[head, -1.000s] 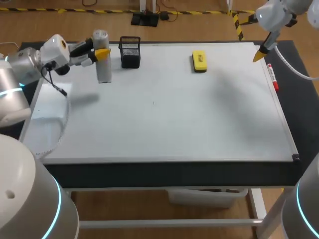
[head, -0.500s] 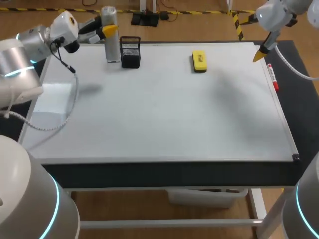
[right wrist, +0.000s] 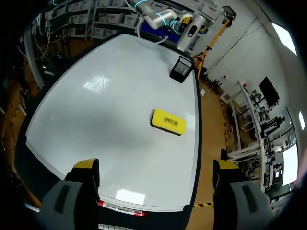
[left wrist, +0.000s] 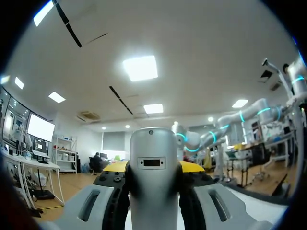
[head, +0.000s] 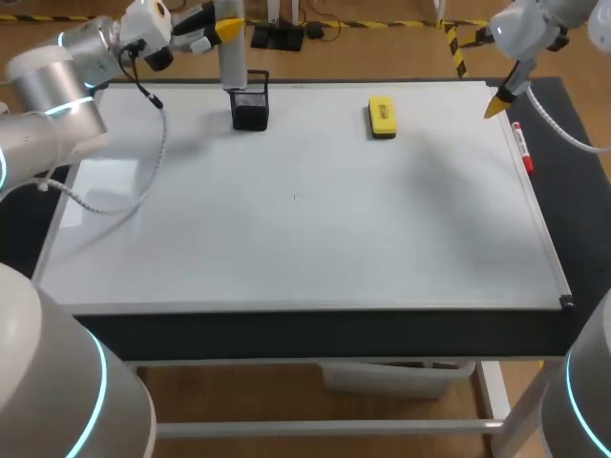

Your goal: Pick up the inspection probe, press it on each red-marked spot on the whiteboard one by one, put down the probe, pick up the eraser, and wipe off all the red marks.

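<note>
You had the left gripper clamped high on the probe, which looked stiff, light and slick, while the right gripper gaped empty.

A robotics lab: left arm and right arm flank a whiteboard table.

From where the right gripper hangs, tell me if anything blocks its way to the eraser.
Nothing visible does: bare whiteboard lies between the right gripper and the eraser; the red marker lies off that path.
</note>
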`<move>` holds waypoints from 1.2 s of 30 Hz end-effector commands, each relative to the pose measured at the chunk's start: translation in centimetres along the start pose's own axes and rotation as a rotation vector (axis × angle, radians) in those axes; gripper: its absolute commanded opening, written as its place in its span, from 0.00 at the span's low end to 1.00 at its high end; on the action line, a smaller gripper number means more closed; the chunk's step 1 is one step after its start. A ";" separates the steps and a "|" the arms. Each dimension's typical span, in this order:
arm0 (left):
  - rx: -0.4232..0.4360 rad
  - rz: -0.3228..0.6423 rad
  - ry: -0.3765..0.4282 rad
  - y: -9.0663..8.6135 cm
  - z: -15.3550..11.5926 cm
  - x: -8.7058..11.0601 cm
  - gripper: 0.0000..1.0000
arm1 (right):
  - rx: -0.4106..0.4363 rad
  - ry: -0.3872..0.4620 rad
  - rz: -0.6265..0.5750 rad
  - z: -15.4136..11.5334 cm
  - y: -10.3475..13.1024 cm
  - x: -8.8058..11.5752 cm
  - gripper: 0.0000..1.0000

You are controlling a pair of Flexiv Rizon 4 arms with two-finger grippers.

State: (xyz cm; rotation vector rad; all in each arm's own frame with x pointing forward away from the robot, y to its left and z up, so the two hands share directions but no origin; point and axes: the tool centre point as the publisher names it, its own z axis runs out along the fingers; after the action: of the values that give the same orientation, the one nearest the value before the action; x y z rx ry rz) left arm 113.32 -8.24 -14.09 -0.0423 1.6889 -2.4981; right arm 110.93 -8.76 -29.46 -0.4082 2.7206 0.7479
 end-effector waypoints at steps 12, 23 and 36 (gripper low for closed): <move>0.024 -0.012 0.282 2.4 0.3 -3.6 0.00 | 0.002 0.003 -0.001 0.0 0.0 0.0 1.00; 0.018 -0.025 0.297 4.2 0.5 -4.8 0.00 | 0.002 0.003 -0.001 0.0 0.0 0.0 1.00; 0.003 -0.028 0.308 6.1 0.4 -4.8 0.00 | 0.002 0.003 -0.001 0.0 0.0 0.0 1.00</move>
State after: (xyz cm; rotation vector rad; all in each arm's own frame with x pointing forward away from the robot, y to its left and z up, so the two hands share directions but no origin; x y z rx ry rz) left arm 117.87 -10.33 -18.83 0.0271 1.7416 -2.5396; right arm 110.95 -8.77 -29.49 -0.4085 2.7204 0.7489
